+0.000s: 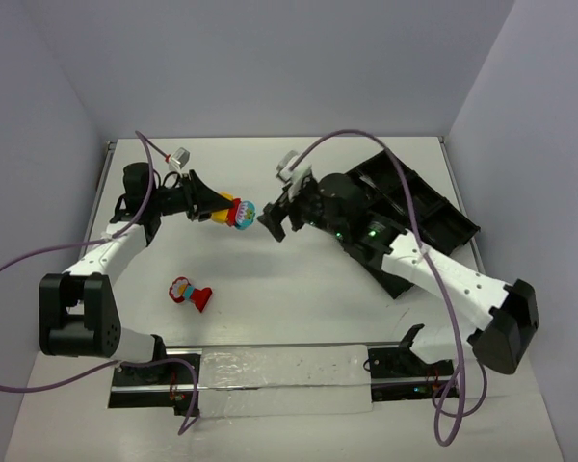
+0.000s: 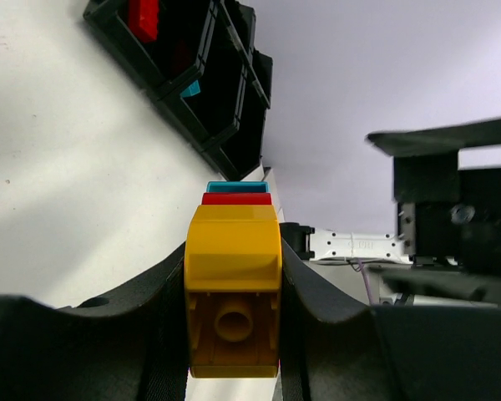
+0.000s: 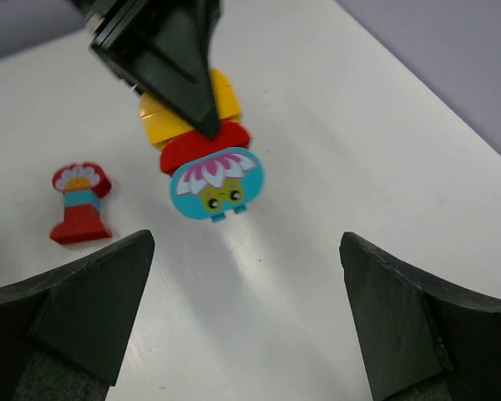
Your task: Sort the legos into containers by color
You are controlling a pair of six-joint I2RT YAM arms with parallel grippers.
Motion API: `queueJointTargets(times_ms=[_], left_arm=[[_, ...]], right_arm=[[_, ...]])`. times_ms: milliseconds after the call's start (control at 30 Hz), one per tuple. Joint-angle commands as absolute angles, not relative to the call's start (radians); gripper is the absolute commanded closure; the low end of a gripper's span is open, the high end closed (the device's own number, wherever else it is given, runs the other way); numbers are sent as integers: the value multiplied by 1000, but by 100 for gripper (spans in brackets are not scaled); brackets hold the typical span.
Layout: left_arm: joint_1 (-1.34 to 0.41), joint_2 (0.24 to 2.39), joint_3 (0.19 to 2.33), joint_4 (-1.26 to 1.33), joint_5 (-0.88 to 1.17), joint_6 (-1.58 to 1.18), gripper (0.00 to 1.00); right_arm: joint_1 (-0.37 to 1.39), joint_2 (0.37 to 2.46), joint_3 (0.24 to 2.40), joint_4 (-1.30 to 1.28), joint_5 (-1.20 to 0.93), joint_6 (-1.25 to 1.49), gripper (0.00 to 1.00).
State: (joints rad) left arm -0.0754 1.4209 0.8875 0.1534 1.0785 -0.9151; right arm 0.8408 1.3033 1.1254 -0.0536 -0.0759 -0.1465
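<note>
My left gripper [image 1: 215, 204] is shut on a lego clump [image 1: 235, 212] of a yellow, a red and a cyan flower-face brick, held above the table; the clump is in the lower middle of the left wrist view [image 2: 233, 284] and shows in the right wrist view [image 3: 202, 154]. My right gripper [image 1: 275, 219] is open and empty, facing the clump from the right, a short gap away. A second clump [image 1: 189, 293], red with a cyan band, lies on the table, also in the right wrist view [image 3: 79, 203]. The black divided tray [image 1: 433, 207] lies at the right; in the left wrist view [image 2: 225, 109] it holds a red brick [image 2: 144, 17] and a cyan brick [image 2: 191, 88].
A clear plastic sheet [image 1: 279, 380] lies along the near edge between the arm bases. Walls close in the table at the left, back and right. Purple cables [image 1: 356, 135] loop over both arms.
</note>
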Motion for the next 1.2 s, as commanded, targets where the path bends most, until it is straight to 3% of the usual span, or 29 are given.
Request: queueJointTargets(times_ms=[0, 100, 200, 433, 633, 1167], left_arm=[[-55, 1415, 900, 184, 1089, -930, 100], [-48, 1407, 891, 218, 1101, -948, 100], [-46, 1400, 879, 277, 1123, -993, 100], [-40, 1367, 848, 399, 1175, -1073, 100], [-34, 1350, 845, 465, 1193, -1119, 100], [-34, 1310, 845, 572, 1207, -1204, 100]], right_arm=[[717, 1249, 1159, -105, -123, 137, 2], [641, 1316, 1231, -190, -284, 250, 10], [619, 1398, 1259, -140, -471, 310, 10], [581, 1461, 1175, 201, -714, 514, 9], [557, 1515, 1151, 393, -841, 654, 6], [557, 1579, 1131, 513, -887, 779, 5]])
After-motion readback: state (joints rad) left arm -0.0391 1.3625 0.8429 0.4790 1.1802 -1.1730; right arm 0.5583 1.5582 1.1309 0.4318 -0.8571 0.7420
